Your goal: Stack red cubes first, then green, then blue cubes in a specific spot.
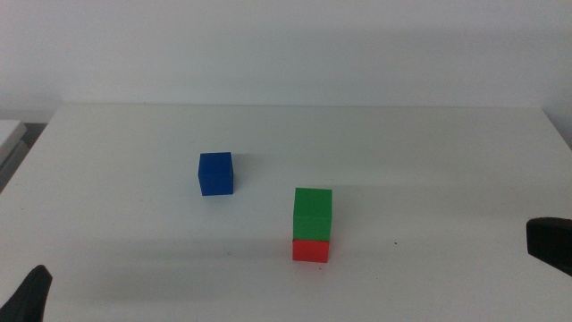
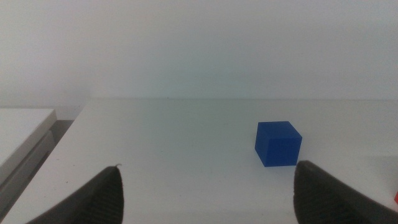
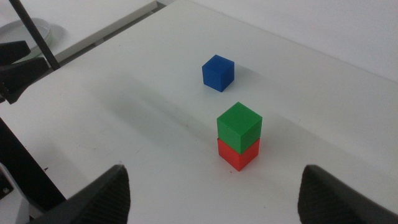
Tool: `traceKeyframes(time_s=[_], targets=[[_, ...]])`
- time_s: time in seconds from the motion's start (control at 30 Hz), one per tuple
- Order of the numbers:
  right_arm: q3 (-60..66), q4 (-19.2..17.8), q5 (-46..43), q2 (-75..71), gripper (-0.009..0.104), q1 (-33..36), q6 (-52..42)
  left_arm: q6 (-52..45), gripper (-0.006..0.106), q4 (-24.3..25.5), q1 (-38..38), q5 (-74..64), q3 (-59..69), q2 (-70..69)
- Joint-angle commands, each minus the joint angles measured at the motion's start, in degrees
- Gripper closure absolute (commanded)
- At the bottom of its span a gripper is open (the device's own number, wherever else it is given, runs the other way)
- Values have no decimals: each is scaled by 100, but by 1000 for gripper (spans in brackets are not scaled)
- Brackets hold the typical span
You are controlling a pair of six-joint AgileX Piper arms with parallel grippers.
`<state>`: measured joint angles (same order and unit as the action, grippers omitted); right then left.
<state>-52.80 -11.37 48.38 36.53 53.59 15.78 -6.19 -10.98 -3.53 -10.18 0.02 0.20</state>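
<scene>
We see the red cube (image 1: 310, 250) a little right of centre in the lower half of the middle view, sitting flat on the white desk (image 1: 429, 161). The green cube (image 1: 313, 213) rests squarely on top of it, edges lined up, so the two form a short tower. In the right wrist view the same tower shows with green (image 3: 239, 127) over red (image 3: 237, 155), both upright.

The blue cube (image 1: 215, 173) stands alone on the desk, up and to the left of the tower in the middle view and well apart from it, touching nothing else. In the left wrist view the blue cube (image 2: 278, 143) lies right of centre, ahead of the jaws.

The left pincer (image 2: 208, 196) is spread wide, its two dark jaws far apart at the lower corners of its own view, with nothing between them; in the middle view only a dark tip shows at the lower left corner. The right pincer (image 3: 214, 193) is likewise wide and empty, its jaws at the lower corners of its view, well short of the tower. In the middle view we find it as a dark shape at the right edge (image 1: 550, 243), below mid-height.

A pale ledge (image 2: 25, 134) sits beside the desk's edge in the left wrist view.
</scene>
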Motion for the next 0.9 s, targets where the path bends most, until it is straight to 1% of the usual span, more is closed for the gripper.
traceKeyframes(time_s=[0.0, 0.27, 0.33, 0.5, 0.7, 0.77, 0.83, 0.87], targets=[[21, -5, -53, -23, 2, 21, 0, 6, 7, -2, 6, 96, -2, -20], [21, -31, -188, -23, 2, 21, 0, 6, 7, -2, 6, 96, -2, -20], [21, -31, -188, -23, 2, 21, 0, 21, 7, -3, 6, -380, -250, 229], [21, -31, -188, -23, 2, 21, 0, 6, 7, -3, 6, -2174, -2640, 2742], [21, -31, -188, -23, 2, 21, 0, 199, 7, 59, -20, -3957, -4998, 5249], [21, -31, -188, -23, 2, 21, 0, 210, 7, 174, -142, -4289, -5660, 6076], [21, -31, -188, -23, 2, 21, 0, 190, 7, 403, -379, -4139, -6158, 6758], [21, -31, -188, -23, 2, 21, 0, 456, 7, 471, -539, -4039, -6437, 7123]])
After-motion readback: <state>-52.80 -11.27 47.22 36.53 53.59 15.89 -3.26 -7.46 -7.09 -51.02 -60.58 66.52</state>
